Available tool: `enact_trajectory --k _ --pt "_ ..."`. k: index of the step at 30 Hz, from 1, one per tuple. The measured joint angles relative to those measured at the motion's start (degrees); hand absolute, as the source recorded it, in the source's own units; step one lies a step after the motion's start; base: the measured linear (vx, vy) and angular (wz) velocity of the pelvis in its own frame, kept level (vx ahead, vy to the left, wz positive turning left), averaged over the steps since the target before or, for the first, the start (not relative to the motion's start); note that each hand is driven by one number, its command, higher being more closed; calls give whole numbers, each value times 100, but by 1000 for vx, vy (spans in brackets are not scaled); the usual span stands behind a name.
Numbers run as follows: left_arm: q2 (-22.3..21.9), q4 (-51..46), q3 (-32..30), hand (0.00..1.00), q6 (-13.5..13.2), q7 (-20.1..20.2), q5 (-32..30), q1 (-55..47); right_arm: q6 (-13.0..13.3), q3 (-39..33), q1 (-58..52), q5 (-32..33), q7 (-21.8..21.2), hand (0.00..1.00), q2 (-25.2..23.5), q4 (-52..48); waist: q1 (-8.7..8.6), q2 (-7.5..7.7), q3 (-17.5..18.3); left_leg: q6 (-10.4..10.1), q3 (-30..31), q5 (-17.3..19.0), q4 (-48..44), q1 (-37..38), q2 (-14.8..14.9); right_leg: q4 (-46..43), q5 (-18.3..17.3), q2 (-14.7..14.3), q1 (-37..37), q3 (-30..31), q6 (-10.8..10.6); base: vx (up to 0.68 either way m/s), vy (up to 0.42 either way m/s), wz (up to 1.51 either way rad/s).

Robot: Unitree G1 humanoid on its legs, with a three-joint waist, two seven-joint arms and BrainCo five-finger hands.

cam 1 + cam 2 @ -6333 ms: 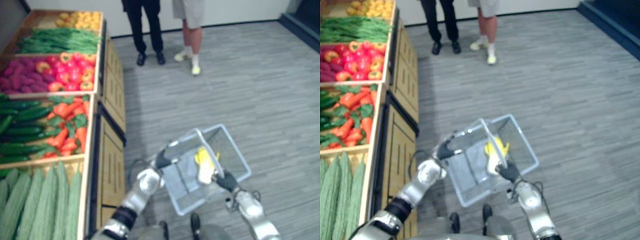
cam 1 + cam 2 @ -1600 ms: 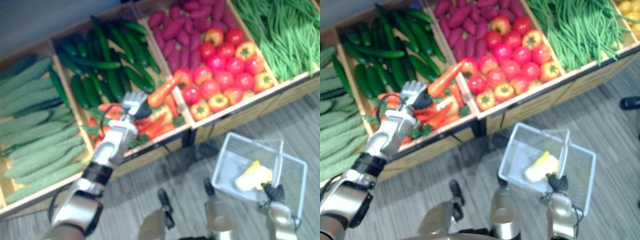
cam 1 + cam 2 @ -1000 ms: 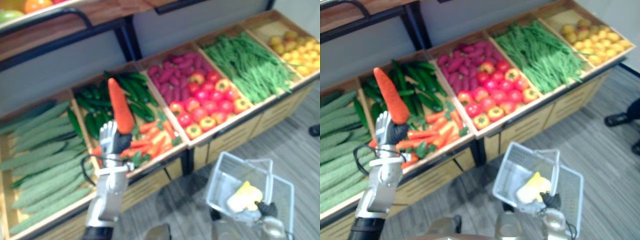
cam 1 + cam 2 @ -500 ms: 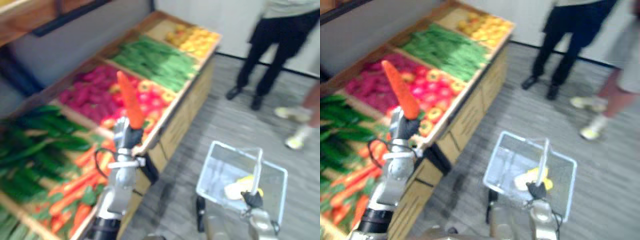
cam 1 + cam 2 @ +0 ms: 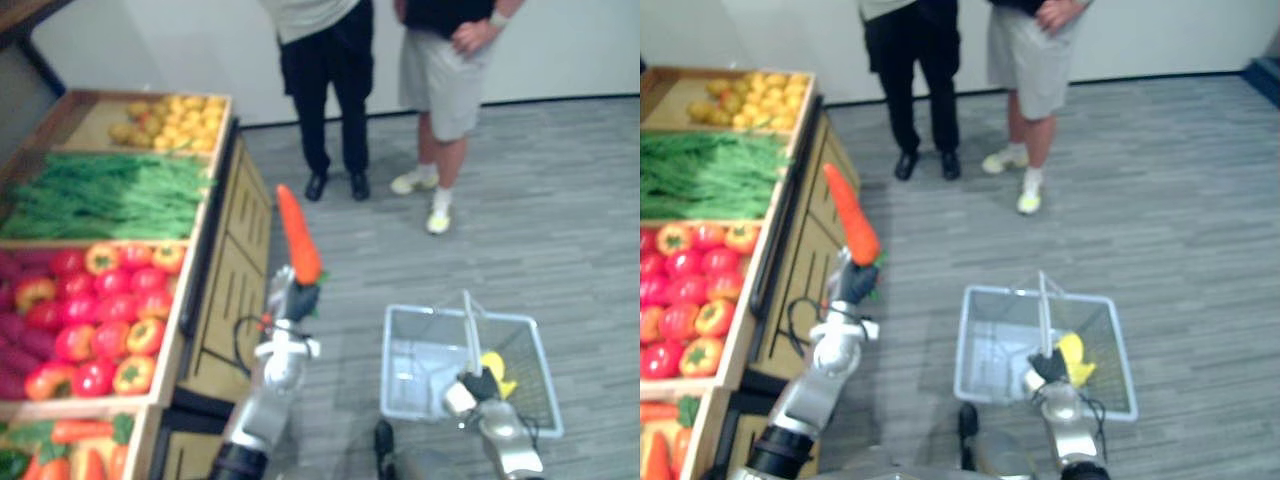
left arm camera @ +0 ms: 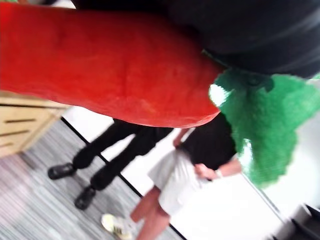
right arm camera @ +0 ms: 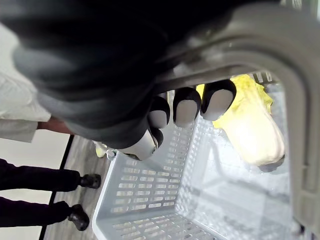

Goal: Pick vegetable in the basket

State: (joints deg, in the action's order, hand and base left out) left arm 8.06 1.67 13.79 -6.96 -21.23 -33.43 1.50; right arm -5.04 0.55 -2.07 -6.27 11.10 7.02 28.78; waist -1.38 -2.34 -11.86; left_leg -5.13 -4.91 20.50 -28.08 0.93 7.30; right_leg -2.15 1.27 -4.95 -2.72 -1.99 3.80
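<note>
Beside the wooden produce stand (image 5: 235, 270), the left hand (image 5: 293, 300) is holding a long orange carrot with a green leafy top (image 5: 297, 232) upright, its fingers curling round the leafy lower end, with the tapered tip pointing up. Nearby, the right hand (image 5: 480, 385) is gripping the pale handle (image 5: 468, 330) of a white plastic mesh basket (image 5: 425, 310), its fingers (image 7: 187, 107) wrapping round it. A yellow-white cabbage (image 7: 250, 127) is lying inside the basket.
</note>
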Motion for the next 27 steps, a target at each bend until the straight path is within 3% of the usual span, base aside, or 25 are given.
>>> enact_trajectory --k 3,4,5,8,11,19,23,27 --pt "20 177 455 100 -207 270 195 -78 6 78 187 0 -9 100 29 -115 37 -105 -14 47 688 -99 457 -236 -302 18 60 -32 13 136 -46 -42 155 -61" --pt "45 334 787 100 -270 423 254 -92 21 198 292 -4 -12 100 93 -136 39 -207 -40 232 698 -381 706 -314 -260 40 93 -127 20 224 -94 -23 186 -63" --pt "106 574 1139 100 -320 624 339 -114 26 251 347 -4 -29 100 94 -161 117 -192 -28 258 488 -376 807 -252 -256 135 159 -99 73 353 -172 12 182 -54" --pt "122 1157 1826 100 -413 962 357 -91 37 393 469 -5 -47 100 106 -421 140 -118 -37 428 257 -544 1199 -142 -429 431 411 84 86 524 -336 60 180 -35" --pt "121 1569 2325 100 -419 1183 352 98 39 591 481 7 -135 100 93 -667 143 -111 -33 484 184 -677 1501 16 -566 575 523 209 98 580 -370 81 163 -11" --pt "103 2569 2759 100 -409 1280 -112 1132 209 1473 473 258 -727 100 132 -1328 16 -49 -18 518 128 -934 1924 188 -719 816 650 366 191 545 -388 38 74 0" --pt "139 3062 2750 100 -406 1305 -374 1534 278 1691 471 568 -1090 100 340 -1692 -4 79 -26 528 225 -1049 2092 189 -788 818 660 425 126 529 -402 -53 49 8" --pt "364 3379 2733 100 -418 1344 -583 1766 323 1996 437 1142 -1512 100 758 -2026 -16 298 -44 586 138 -1107 2178 129 -805 825 735 438 -12 591 -416 -101 36 -11"
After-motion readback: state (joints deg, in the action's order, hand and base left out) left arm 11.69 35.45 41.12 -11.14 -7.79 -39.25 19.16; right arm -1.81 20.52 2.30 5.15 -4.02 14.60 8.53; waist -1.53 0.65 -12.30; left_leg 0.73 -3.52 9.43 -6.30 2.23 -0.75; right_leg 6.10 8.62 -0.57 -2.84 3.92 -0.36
